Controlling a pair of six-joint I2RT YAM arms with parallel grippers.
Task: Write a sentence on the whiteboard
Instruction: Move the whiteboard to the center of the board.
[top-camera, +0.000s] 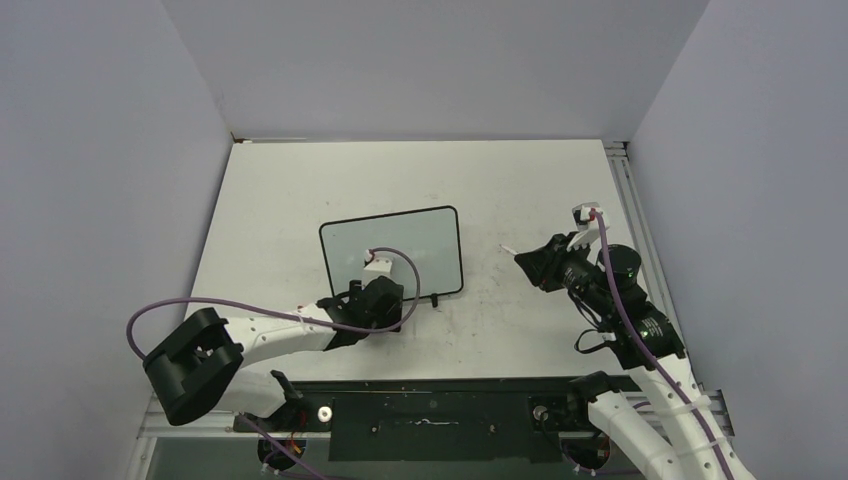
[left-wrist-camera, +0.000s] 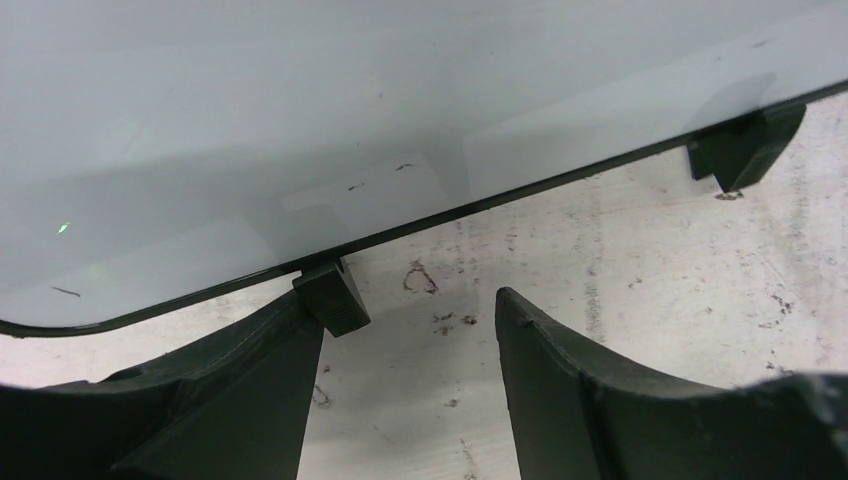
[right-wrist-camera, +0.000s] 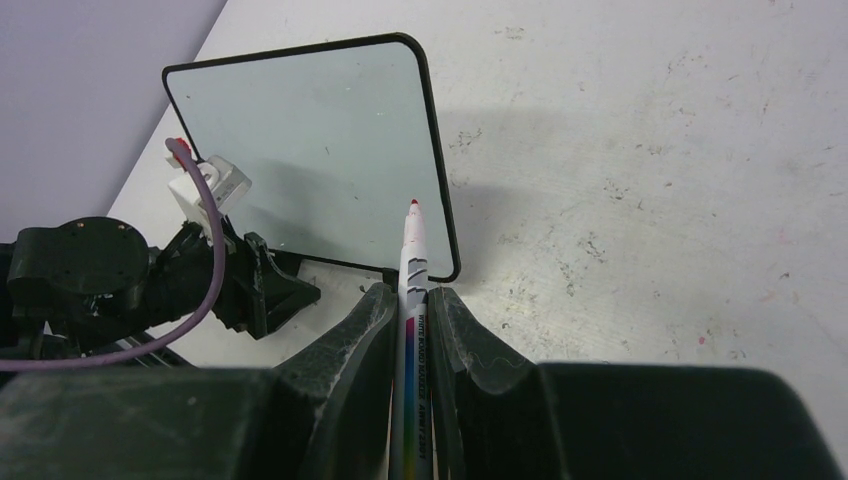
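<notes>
The whiteboard (top-camera: 400, 245) lies flat on the table, black-framed, its surface blank; no sentence shows on it. My left gripper (top-camera: 362, 296) sits at the board's near edge, open and empty. In the left wrist view (left-wrist-camera: 405, 320) its left finger is right next to one black foot (left-wrist-camera: 333, 297); the other foot (left-wrist-camera: 745, 150) is off to the right. My right gripper (top-camera: 533, 262) is right of the board, shut on a white marker (right-wrist-camera: 412, 265) whose uncapped red tip (right-wrist-camera: 413, 204) points toward the board's (right-wrist-camera: 310, 140) right edge, above the table.
The white tabletop (top-camera: 540, 180) is scuffed with dark marks (left-wrist-camera: 420, 278). Grey walls close in the left, back and right. A black rail (top-camera: 430, 410) runs along the near edge between the arm bases. The left arm's purple cable (top-camera: 175, 305) loops at the left.
</notes>
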